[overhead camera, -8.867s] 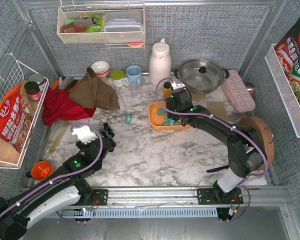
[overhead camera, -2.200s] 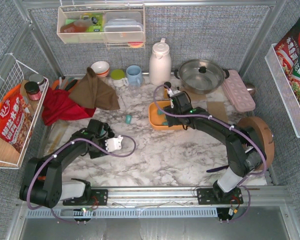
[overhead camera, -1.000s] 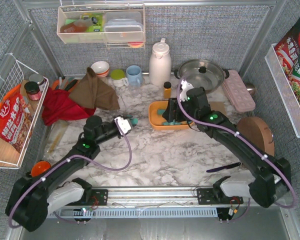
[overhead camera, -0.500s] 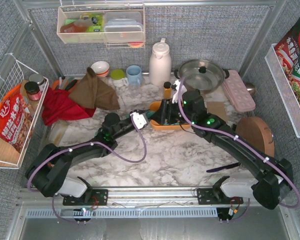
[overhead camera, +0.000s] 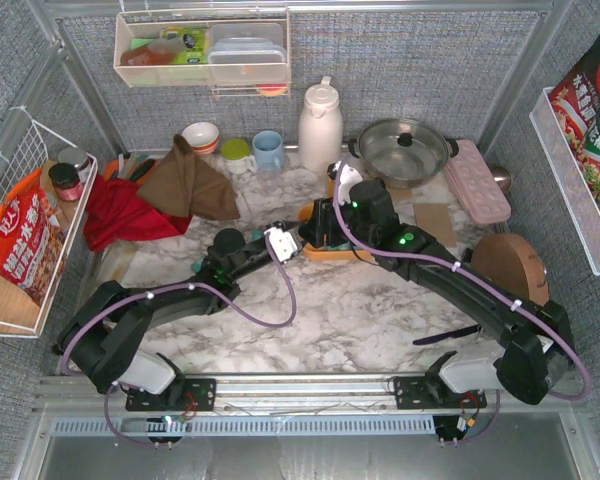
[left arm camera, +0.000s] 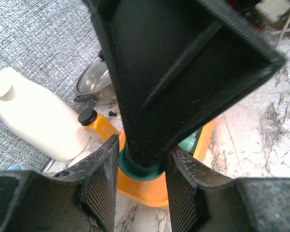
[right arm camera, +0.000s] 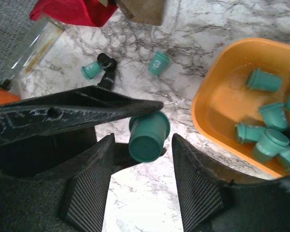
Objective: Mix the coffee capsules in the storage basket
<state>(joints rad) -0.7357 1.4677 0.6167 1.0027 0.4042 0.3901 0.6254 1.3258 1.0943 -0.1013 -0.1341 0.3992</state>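
A teal coffee capsule (right arm camera: 149,136) hangs above the marble just left of the orange storage basket (right arm camera: 217,108), with my left gripper (left arm camera: 142,154) shut on it. My right gripper (right arm camera: 142,157) stands open around that capsule, one finger on either side with a gap on both. From above, both grippers meet at the basket's left end (overhead camera: 302,235). Several teal capsules (right arm camera: 263,79) lie in the basket. Loose on the table are two teal capsules (right arm camera: 158,63) (right arm camera: 91,70) and black ones (right arm camera: 106,62).
Behind the basket stand an amber bottle (left arm camera: 94,123), a white thermos (overhead camera: 320,125) and a steel pot (overhead camera: 404,150). A pink egg tray (overhead camera: 477,180) lies at the back right. Red and brown cloths (overhead camera: 150,200) lie at the back left, near cups (overhead camera: 268,150).
My left arm has swung right, carrying the teal capsule to the basket's left edge. My right gripper has moved left out of the basket to that capsule, and its jaws have narrowed.
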